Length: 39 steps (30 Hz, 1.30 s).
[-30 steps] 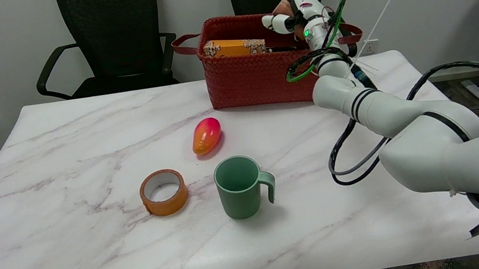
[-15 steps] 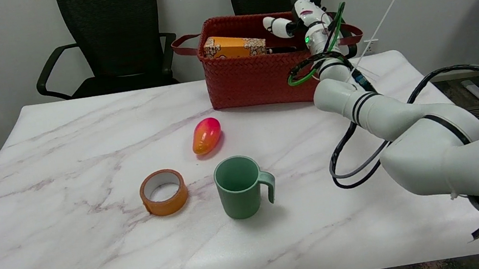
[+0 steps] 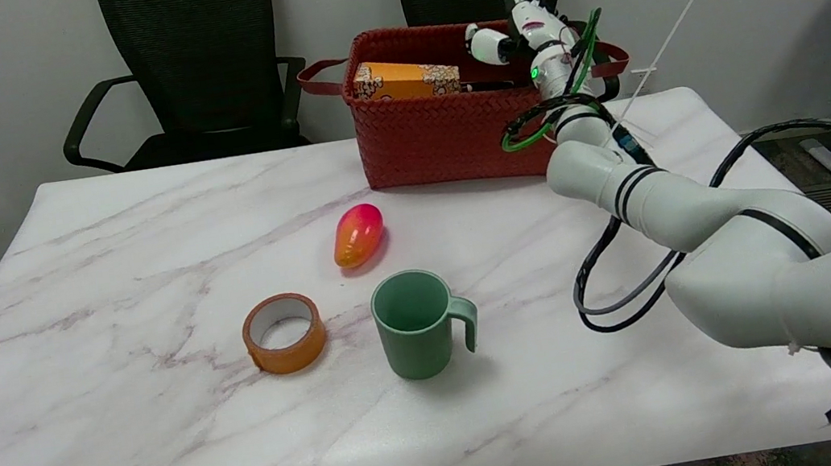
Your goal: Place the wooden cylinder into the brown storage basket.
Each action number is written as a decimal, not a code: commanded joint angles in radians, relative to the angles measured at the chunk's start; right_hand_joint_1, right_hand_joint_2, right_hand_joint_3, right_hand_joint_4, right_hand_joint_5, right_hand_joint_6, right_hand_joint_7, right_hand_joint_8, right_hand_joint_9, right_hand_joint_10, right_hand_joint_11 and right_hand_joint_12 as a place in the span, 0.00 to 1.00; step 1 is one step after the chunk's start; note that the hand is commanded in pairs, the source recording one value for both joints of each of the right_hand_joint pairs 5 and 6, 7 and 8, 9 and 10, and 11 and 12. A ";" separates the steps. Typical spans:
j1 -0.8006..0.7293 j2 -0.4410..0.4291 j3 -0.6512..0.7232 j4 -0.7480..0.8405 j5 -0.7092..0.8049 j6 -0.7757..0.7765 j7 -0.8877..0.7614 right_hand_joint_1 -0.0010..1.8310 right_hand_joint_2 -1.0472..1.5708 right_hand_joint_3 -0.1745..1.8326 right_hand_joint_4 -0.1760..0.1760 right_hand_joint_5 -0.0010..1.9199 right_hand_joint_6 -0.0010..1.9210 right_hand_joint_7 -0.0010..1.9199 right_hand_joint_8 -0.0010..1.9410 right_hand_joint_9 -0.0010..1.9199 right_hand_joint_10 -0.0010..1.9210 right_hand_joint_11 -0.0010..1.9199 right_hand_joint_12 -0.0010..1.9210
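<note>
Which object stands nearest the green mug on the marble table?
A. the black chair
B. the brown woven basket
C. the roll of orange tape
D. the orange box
C: the roll of orange tape lies just beside the green mug on the table, while the brown basket sits far back with the orange box inside it.
</note>
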 commanded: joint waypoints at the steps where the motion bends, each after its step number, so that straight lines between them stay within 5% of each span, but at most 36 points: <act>1: -0.188 0.148 0.005 0.399 0.235 0.018 -0.005 0.19 0.79 0.39 0.50 0.00 0.00 0.00 0.00 0.00 0.00 0.14 0.14; 7: -0.343 0.288 0.064 0.732 0.406 0.022 -0.005 0.17 0.80 0.59 0.50 0.00 0.00 0.00 0.00 0.01 0.01 0.13 0.13; 17: -0.755 0.347 0.354 1.114 0.428 0.098 -0.005 0.12 0.86 0.65 0.50 0.00 0.00 0.01 0.01 0.00 0.00 0.08 0.08; 39: -1.102 0.301 0.423 1.360 0.425 0.260 0.113 0.08 0.88 0.67 0.50 0.00 0.00 0.01 0.01 0.01 0.01 0.06 0.06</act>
